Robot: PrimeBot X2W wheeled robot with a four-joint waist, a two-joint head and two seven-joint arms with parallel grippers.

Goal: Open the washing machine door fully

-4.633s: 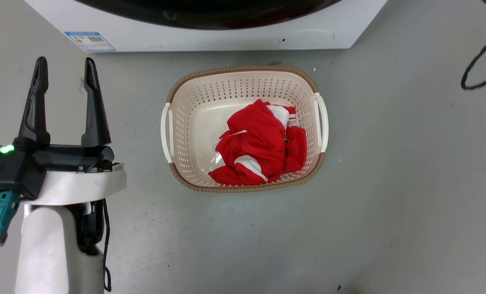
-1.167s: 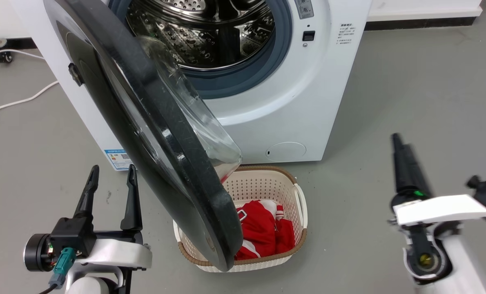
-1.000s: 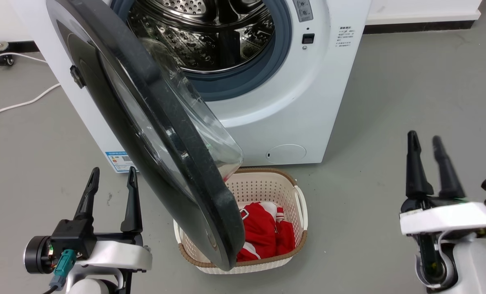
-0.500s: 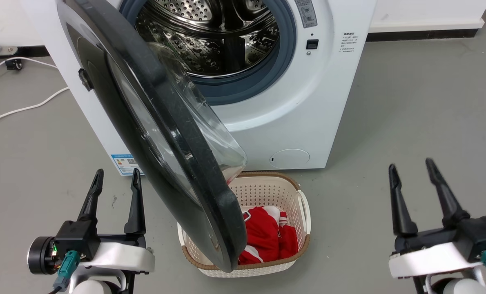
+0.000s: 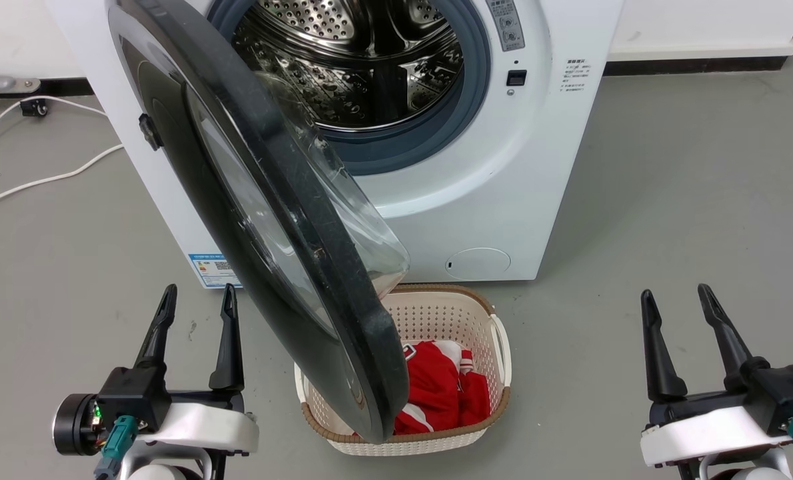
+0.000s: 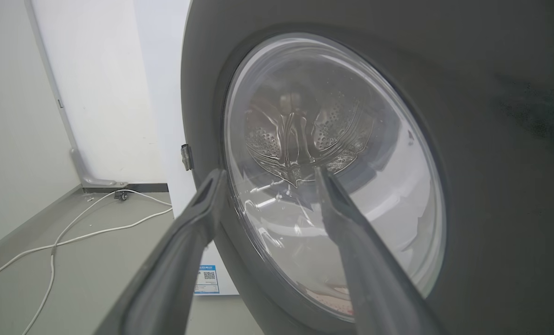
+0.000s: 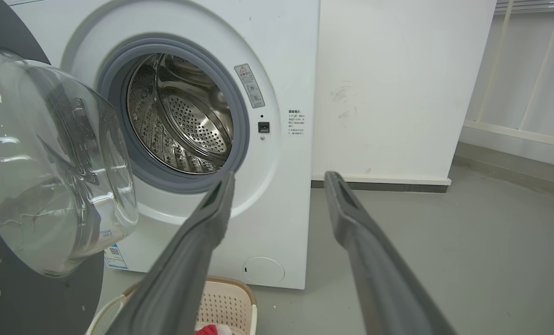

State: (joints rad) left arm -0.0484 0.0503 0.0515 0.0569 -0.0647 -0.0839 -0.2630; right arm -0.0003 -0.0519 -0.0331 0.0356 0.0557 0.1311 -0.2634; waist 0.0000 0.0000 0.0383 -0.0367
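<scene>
Washing machine door (image 5: 283, 220) stands partly open, swung out from the robot's left side of the washing machine (image 5: 503, 200), outer face to the left, glass bowl to the right; its top is cut off by the head view's upper edge; hinge not visible; its lower rim overlaps the near-left part of the basket (image 5: 486, 313), contact there cannot be told. Door hides the left half of the basket, part of the red clothes (image 5: 440, 393) and part of the blue label (image 5: 213, 267); steel drum (image 5: 370, 60) shows only in part, its top cut off. In the left wrist view the door's right side and top run out of frame; the drum shows through the glass, warped. In the right wrist view the bowl is cut at the left edge and the basket at the bottom.

Left gripper (image 5: 199, 288): fingers spread, nothing held, just left of the door's lower rim, not touching. Right gripper (image 5: 675, 291): fingers spread, nothing held, well apart from door and basket, with grey floor (image 5: 670, 187) ahead. White cable (image 5: 43, 179) lies on the floor left of the machine.
</scene>
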